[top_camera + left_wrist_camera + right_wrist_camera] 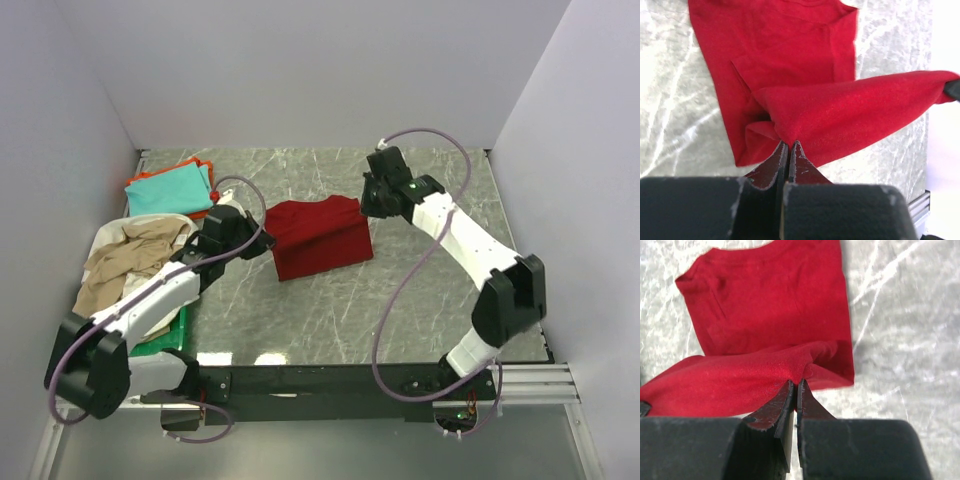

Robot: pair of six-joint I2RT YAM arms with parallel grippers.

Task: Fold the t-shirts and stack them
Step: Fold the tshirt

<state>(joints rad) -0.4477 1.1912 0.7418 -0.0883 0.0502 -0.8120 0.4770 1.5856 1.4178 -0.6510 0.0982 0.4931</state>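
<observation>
Both clenched on the dark red t-shirt [320, 245], left gripper [789, 144] and right gripper [795, 382]: lifted edge stretches lengthwise between them, flat half just ahead

A grey marble-patterned table [330, 310] is filling the middle of the scene, its pale veins running in every direction. Two bright patches of glare [270, 357] are shining on it close to the near edge. At the left a green plastic tray [172, 335] is sitting on the table, mostly hidden, with only a strip by its near right corner showing. White panels are enclosing the table: a far wall [320, 70], a left wall [60, 150] and a right wall [585, 150]. A black beam [330, 381] is running along the near edge, and a ribbed silver rail [540, 381] is lying at its right end.
</observation>
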